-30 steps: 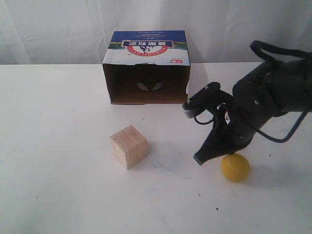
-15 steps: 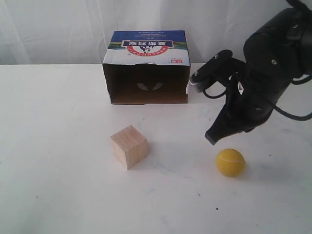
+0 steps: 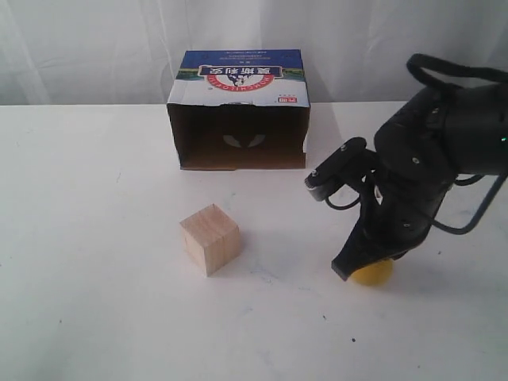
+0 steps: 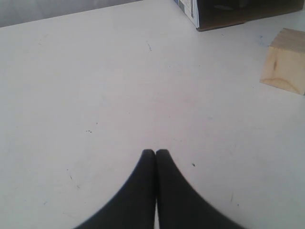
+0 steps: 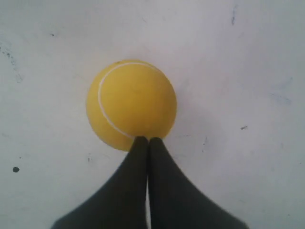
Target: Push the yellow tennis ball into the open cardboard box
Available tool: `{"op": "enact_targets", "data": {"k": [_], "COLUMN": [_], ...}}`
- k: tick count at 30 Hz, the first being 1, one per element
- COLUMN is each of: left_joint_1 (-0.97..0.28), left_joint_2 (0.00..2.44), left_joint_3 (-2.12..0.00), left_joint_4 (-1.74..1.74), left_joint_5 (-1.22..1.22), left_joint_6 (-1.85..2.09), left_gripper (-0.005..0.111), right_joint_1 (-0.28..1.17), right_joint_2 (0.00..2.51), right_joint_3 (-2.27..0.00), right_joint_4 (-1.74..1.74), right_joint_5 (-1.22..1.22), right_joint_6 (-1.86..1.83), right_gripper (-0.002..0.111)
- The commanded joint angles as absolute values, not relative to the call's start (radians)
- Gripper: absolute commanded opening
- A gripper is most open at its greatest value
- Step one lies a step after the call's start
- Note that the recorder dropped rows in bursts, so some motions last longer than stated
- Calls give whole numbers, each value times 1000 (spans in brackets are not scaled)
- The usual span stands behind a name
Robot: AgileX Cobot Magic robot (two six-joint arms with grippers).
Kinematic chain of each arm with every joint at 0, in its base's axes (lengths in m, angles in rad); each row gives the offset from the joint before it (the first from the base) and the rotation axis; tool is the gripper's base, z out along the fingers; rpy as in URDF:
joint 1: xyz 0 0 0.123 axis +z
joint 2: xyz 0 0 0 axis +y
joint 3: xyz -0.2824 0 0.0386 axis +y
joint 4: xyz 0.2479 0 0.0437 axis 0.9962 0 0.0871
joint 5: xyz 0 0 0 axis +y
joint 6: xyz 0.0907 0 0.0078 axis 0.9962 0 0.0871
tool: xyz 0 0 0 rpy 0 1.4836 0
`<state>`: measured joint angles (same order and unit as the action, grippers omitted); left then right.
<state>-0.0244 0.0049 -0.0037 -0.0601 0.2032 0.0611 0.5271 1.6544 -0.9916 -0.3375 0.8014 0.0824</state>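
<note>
The yellow tennis ball (image 3: pixel 373 273) lies on the white table at the right front, mostly hidden behind my right arm in the exterior view. The right wrist view shows the yellow tennis ball (image 5: pixel 131 104) whole, with a white seam. My right gripper (image 5: pixel 147 140) is shut, its tips at the ball's edge, holding nothing; in the exterior view the right gripper (image 3: pixel 343 271) is down at the table beside the ball. The open cardboard box (image 3: pixel 239 111) stands at the back with its dark opening toward the front. My left gripper (image 4: pixel 155 152) is shut over bare table.
A pale wooden cube (image 3: pixel 210 238) sits on the table between the box and the front edge, left of the ball; the wooden cube (image 4: pixel 285 67) and a box corner (image 4: pixel 224 12) show in the left wrist view. White curtains hang behind.
The right arm rose above the ball half a second ago, then came back down onto it. The ball has shifted slightly to the left.
</note>
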Motion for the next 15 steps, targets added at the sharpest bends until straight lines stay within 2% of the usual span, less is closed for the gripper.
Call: {"op": "enact_targets", "data": {"k": [1,15], "left_joint_1": [-22,-22], "left_joint_2": [0,0], "left_joint_3": [0,0], "left_joint_4": [-63,-63], "left_joint_5": [200,200], "left_joint_6": [52,52], "left_gripper": [0,0], "right_joint_1": [528,528], "right_joint_2": [1703,1773], "right_joint_3": [-987,-1058], "right_joint_4": [-312,-308], "right_joint_5": [785,681], "right_joint_6": [88,47], "right_gripper": [0,0]}}
